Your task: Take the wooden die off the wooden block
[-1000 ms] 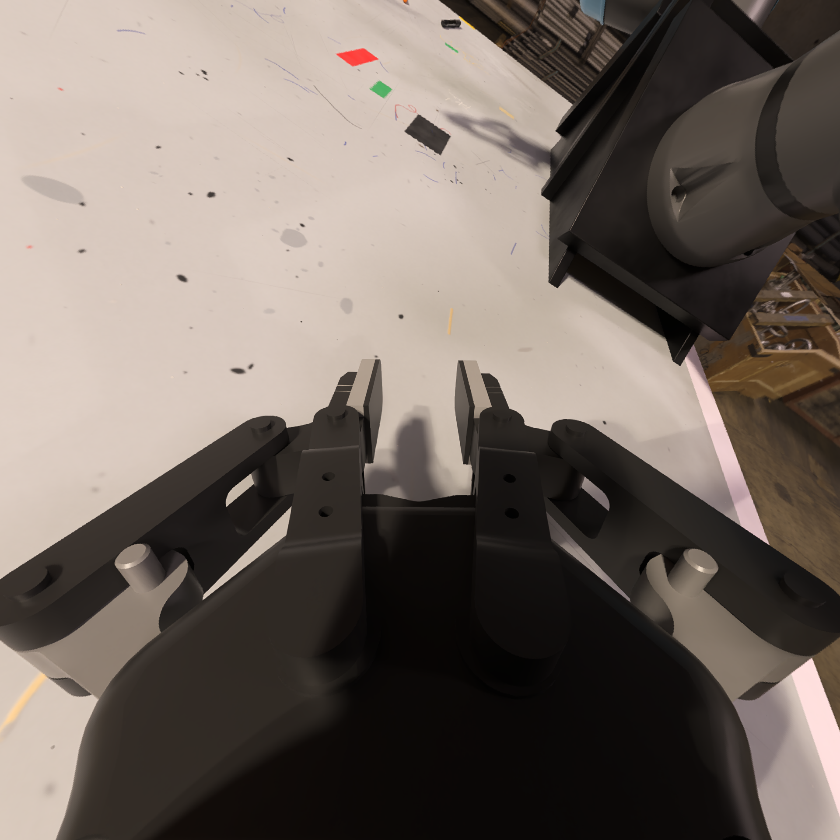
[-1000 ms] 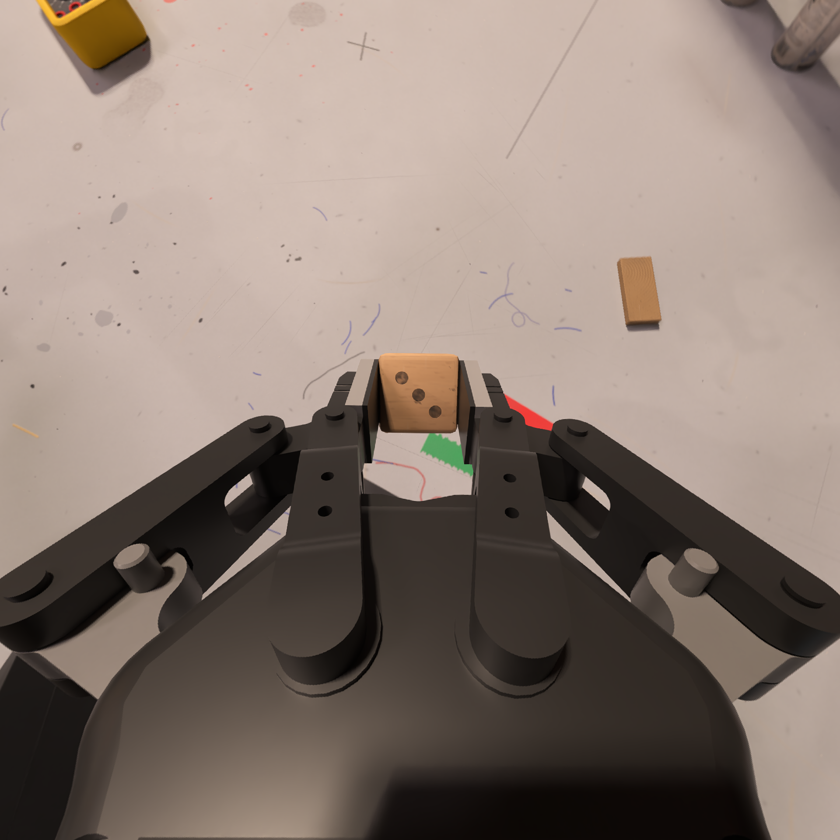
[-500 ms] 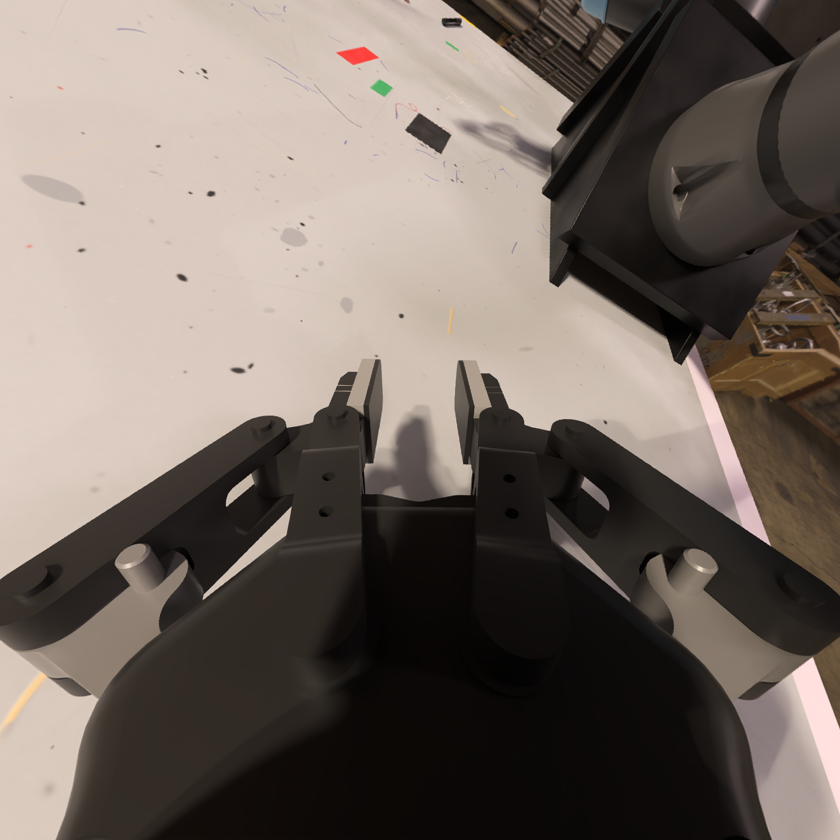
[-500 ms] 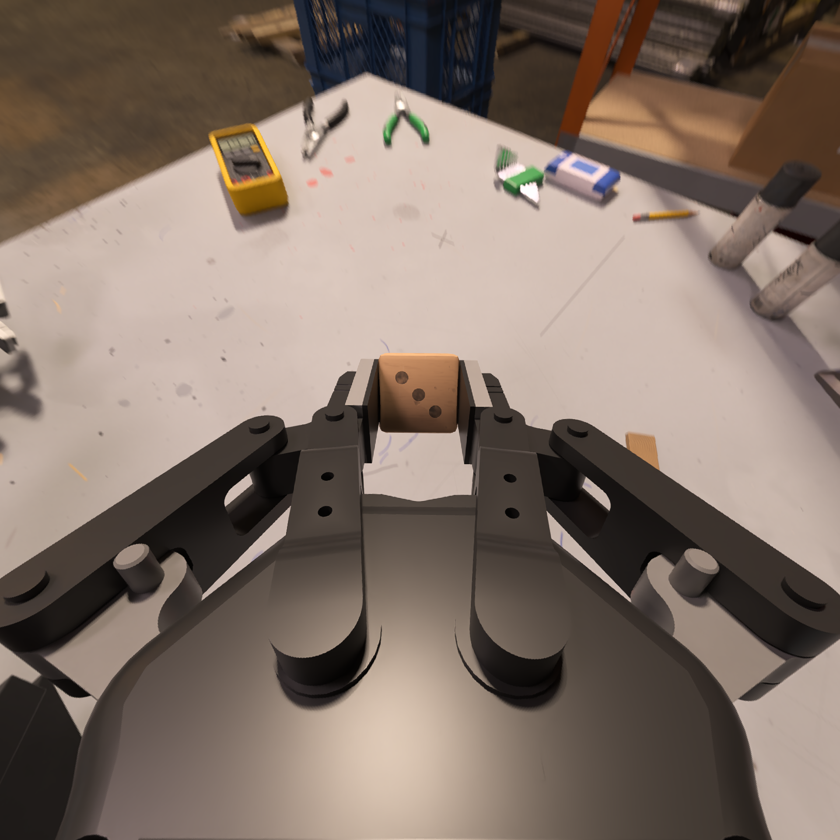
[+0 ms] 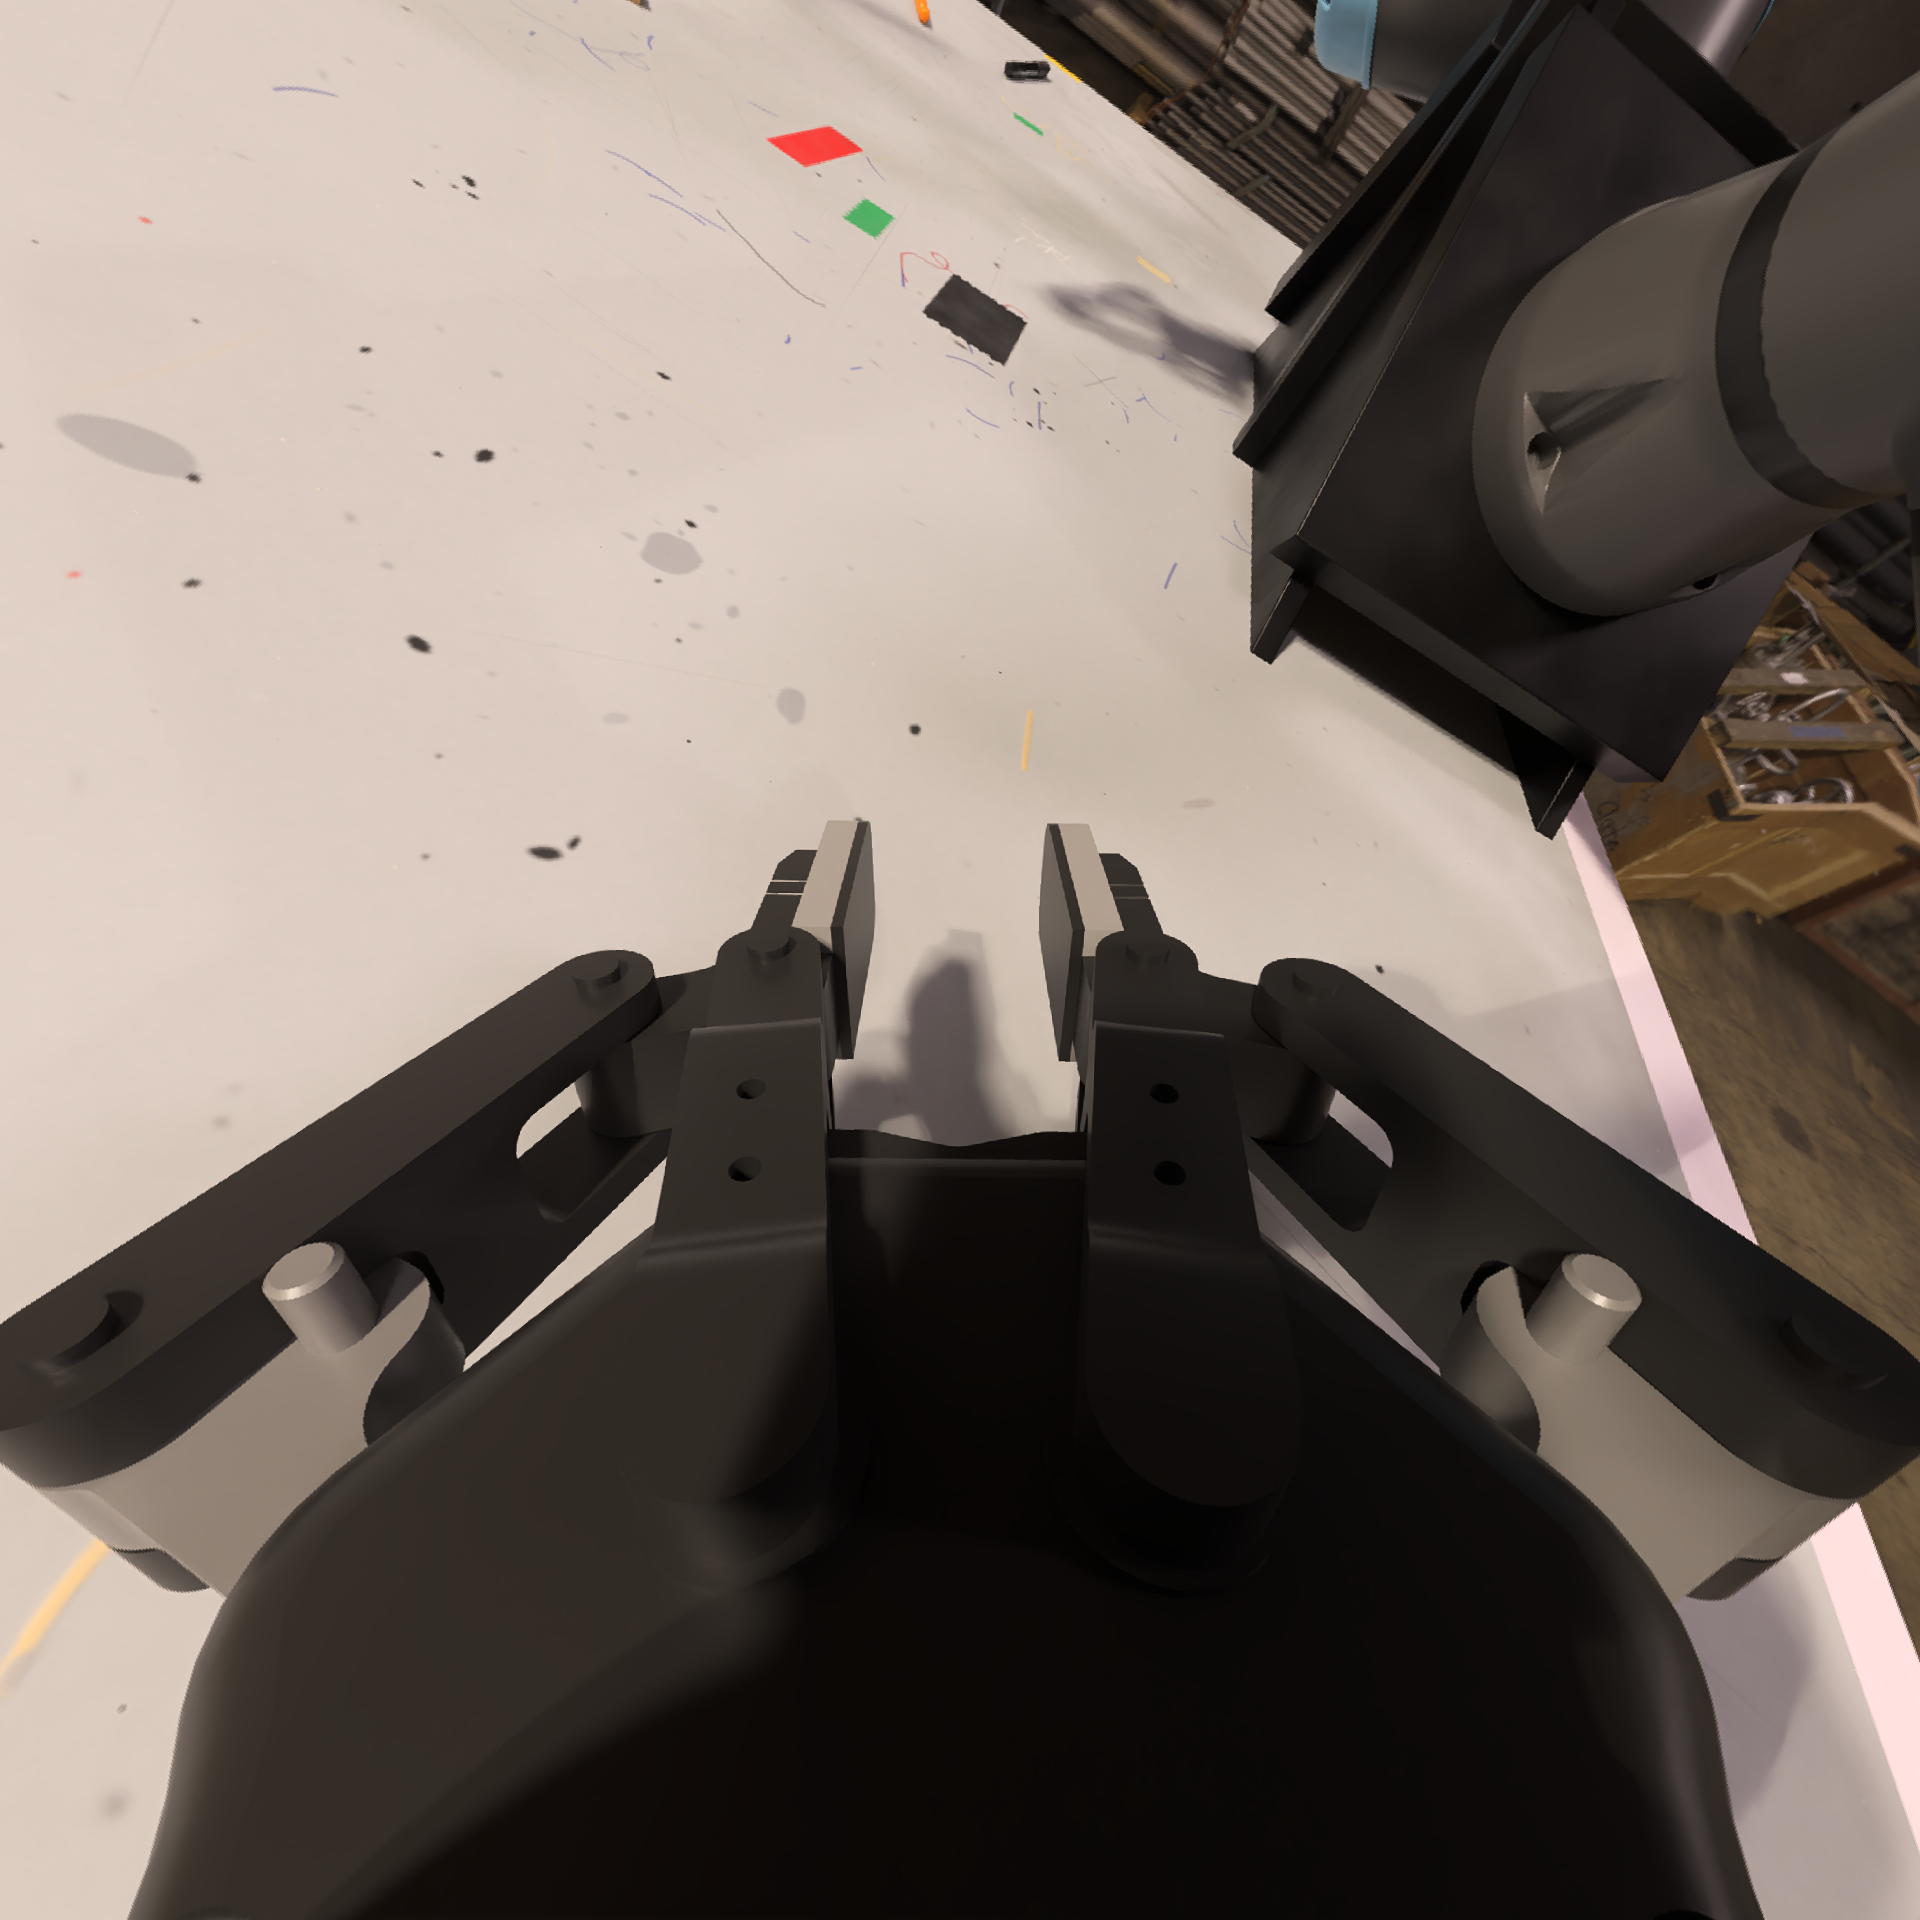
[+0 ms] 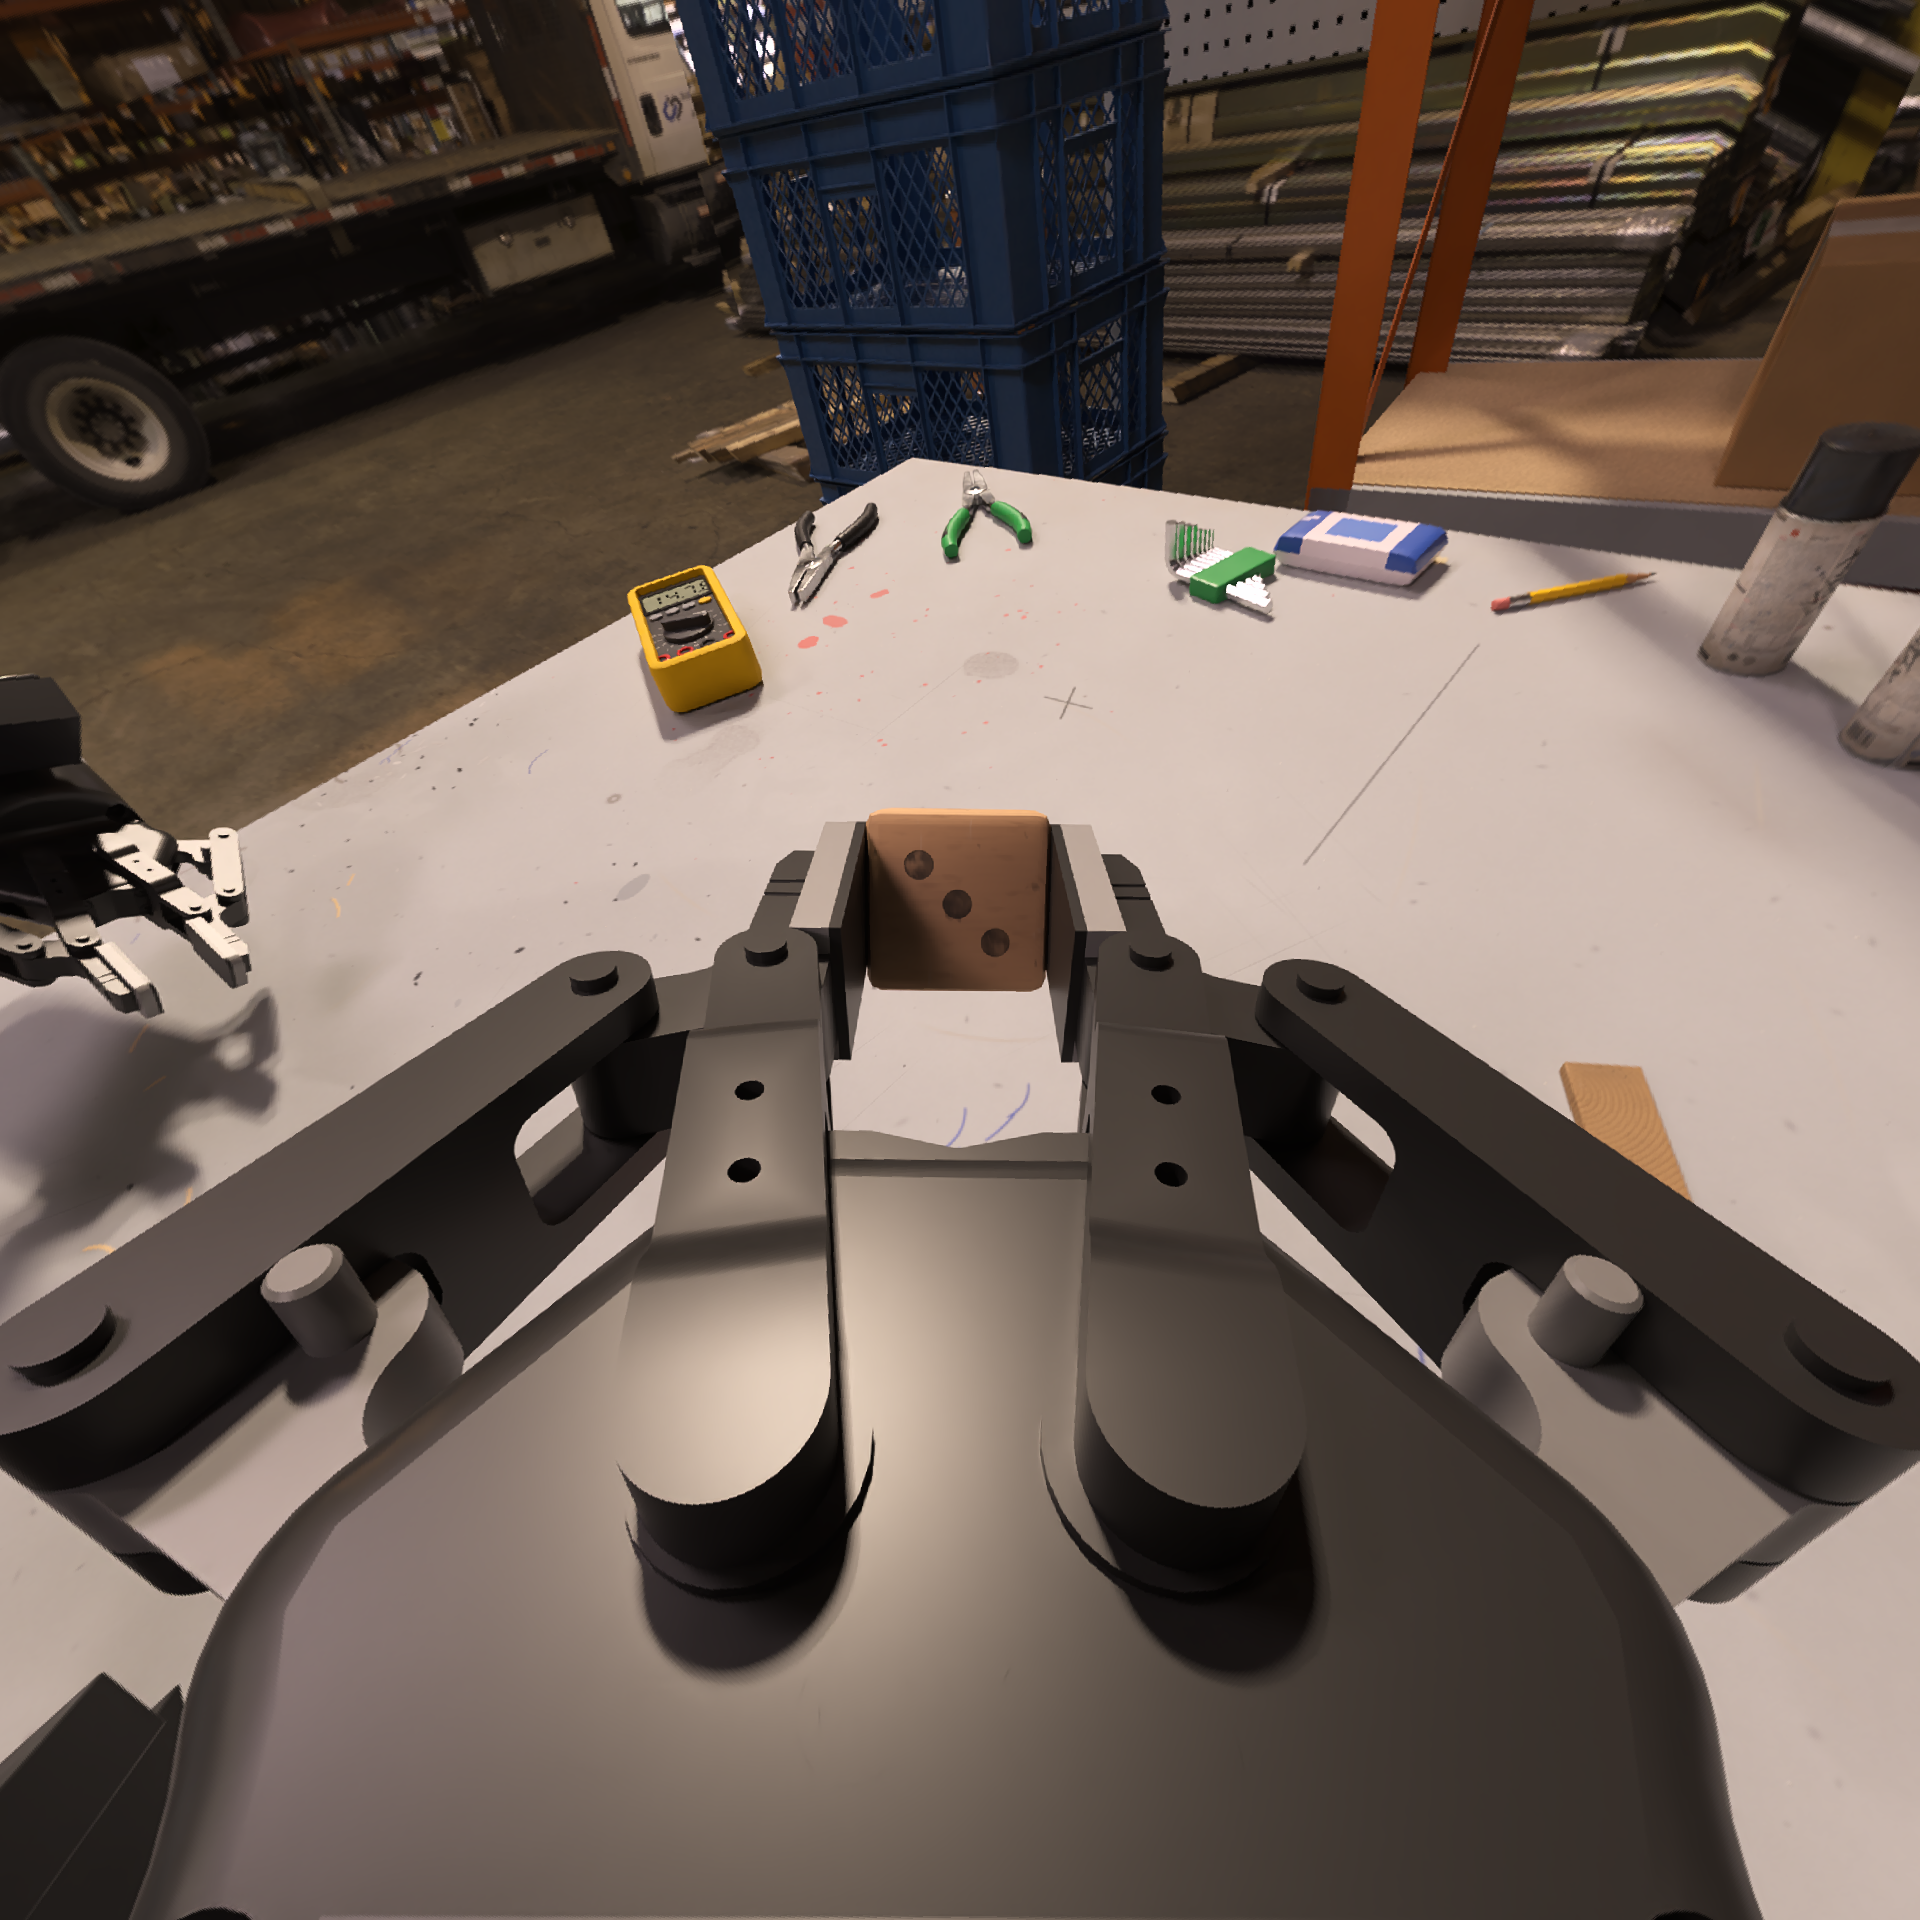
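Holding the wooden die (image 6: pixel 957 900) between its two fingers, the right gripper (image 6: pixel 957 914) has it clear of the table (image 6: pixel 1351 831), three-pip face toward the camera. The die reads as a small, rigid hardwood cube with rounded edges: probably light, stiff, not fragile, and smooth enough to slip if pinched near a corner. The present hold on two opposite flat faces looks the right place; the pads cover most of each side.

The wooden block (image 6: pixel 1626 1127) lies flat on the table to the right, well apart from the die, partly cut off behind the gripper's linkage, so its full length is not visible. The die's far and under faces are hidden.

The left gripper (image 5: pixel 957 904) hovers low over bare table, fingers at a narrow gap with nothing between them; it also shows far left in the right wrist view.

Further back sit a yellow meter (image 6: pixel 694 636), two pliers (image 6: pixel 985 516), a pencil (image 6: pixel 1569 590) and spray cans (image 6: pixel 1803 551), the nearer can cropped by the frame edge.
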Available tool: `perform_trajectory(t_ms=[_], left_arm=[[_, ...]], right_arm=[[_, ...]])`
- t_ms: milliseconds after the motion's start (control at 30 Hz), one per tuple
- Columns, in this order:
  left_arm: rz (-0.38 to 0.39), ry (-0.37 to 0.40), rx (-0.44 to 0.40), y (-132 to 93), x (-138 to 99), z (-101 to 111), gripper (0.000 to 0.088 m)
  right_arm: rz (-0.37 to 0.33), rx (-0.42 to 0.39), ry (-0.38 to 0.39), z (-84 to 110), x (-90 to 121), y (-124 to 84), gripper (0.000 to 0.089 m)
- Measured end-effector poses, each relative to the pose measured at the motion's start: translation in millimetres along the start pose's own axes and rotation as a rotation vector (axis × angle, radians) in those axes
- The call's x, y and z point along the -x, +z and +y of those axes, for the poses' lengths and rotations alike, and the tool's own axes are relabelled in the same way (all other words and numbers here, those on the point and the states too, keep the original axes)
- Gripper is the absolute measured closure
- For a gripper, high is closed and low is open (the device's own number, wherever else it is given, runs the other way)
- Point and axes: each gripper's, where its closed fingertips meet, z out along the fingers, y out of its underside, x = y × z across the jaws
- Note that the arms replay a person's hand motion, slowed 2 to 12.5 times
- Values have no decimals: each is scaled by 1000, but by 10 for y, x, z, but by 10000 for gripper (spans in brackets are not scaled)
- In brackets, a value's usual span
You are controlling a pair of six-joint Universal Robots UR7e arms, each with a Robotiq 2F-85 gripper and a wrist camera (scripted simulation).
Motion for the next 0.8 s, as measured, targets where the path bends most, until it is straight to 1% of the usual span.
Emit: perform_trajectory(t_ms=[133, 300, 467, 633, 733, 800], left_arm=[[2, 0, 0, 0, -2, 0, 588], [4, -1, 2, 2, -4, 3, 588], [6, -2, 7, 6, -5, 8, 588], [5, -2, 10, 10, -5, 12, 588], [4, -2, 11, 11, -4, 13, 588], [3, -2, 11, 11, -3, 13, 588]], right_arm=[[7, 13, 26, 156, -46, -16, 593], [46, 81, 34, 396, -144, -23, 593], [58, 177, 12, 622, -156, 17, 593], [71, 300, -27, 826, -156, 66, 593], [83, 363, -43, 914, -173, 81, 593], [88, 386, -44, 945, -184, 89, 593]])
